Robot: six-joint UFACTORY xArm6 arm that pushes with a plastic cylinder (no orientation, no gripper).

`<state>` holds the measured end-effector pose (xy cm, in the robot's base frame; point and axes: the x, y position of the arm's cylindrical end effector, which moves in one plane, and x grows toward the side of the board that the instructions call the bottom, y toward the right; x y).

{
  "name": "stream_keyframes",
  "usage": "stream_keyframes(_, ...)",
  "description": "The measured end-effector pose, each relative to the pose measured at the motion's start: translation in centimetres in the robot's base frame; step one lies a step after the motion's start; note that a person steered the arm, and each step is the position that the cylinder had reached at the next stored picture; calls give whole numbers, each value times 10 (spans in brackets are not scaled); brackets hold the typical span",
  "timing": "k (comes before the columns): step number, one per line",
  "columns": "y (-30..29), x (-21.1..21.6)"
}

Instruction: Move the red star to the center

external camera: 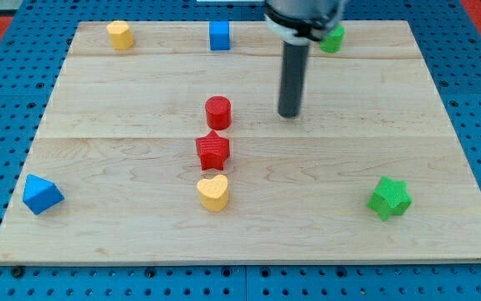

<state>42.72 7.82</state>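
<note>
The red star lies on the wooden board, a little left of the board's middle. A red cylinder stands just above it in the view. A yellow heart lies just below it. My tip rests on the board to the right of the red cylinder, up and to the right of the red star, with a clear gap to both.
A yellow block sits at the top left, a blue cube at the top middle, and a green block at the top right, partly behind the arm. A blue triangular block lies at the bottom left, a green star at the bottom right.
</note>
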Motion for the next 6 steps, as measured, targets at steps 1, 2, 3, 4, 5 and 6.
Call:
stream_keyframes(1, -26, 70)
stream_keyframes(2, -88, 84)
stream_keyframes(3, -123, 73)
stream_keyframes(4, -128, 42)
stream_keyframes(5, -122, 26)
stream_keyframes(6, -78, 66)
